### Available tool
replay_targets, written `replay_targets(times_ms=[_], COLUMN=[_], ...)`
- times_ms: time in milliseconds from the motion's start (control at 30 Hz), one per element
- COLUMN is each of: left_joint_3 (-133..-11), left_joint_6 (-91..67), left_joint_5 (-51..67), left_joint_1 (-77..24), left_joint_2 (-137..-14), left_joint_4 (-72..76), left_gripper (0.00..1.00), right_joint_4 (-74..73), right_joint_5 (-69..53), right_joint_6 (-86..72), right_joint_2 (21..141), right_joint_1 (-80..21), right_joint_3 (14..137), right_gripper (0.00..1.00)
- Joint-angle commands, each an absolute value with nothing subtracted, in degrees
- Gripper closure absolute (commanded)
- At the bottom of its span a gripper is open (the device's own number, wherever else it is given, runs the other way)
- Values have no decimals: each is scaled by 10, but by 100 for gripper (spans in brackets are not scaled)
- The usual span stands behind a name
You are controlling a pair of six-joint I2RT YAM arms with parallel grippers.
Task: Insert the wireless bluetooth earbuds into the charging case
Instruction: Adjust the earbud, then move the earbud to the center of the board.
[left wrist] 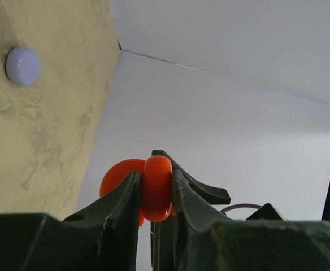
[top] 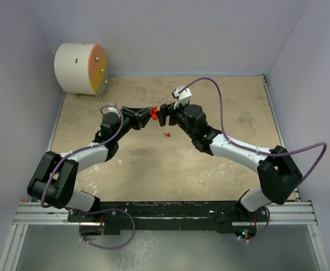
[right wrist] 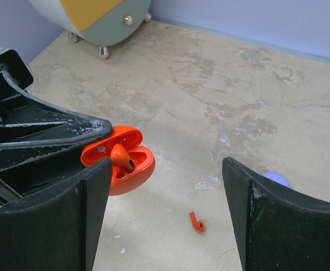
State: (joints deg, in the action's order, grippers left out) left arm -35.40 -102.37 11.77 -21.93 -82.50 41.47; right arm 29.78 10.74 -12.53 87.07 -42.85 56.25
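Pinching the open red charging case [right wrist: 132, 169] by its body, our left gripper [left wrist: 156, 174] is pressed tight on it, and one red earbud [right wrist: 122, 157] sits in the case (fully seated or not, we cannot tell). Our right gripper [right wrist: 166, 166] is spread wide and empty, facing the case. The second red earbud [right wrist: 197, 222] lies on the table [right wrist: 238, 84] at about five o'clock from the case. We judge fetching it comes next — best pinched across the stem, not the bulb, so it drops straight into the free socket without twisting.
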Motion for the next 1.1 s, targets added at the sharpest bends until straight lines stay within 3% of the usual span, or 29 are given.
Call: replay_targets(times_ms=[0, 467, 733, 1067], left_joint_3=[-376, -379, -374, -343], left_joint_6=[-1013, -1010, -1003, -1001], left_joint_5=[116, 115, 94, 67], left_joint_1=[-224, -225, -218, -180], left_joint_2=[-807, -800, -810, -813], left_joint_4=[436, 428, 430, 462], left_gripper=[100, 100, 100, 100], right_joint_4=[317, 320, 350, 253], right_joint_5=[106, 110, 112, 135], right_joint_6=[-135, -140, -141, -166], right_joint_2=[875, 878, 797, 798], right_joint_1=[-432, -432, -432, -431], right_joint_3=[589, 594, 559, 554], right_gripper=[20, 19, 18, 18])
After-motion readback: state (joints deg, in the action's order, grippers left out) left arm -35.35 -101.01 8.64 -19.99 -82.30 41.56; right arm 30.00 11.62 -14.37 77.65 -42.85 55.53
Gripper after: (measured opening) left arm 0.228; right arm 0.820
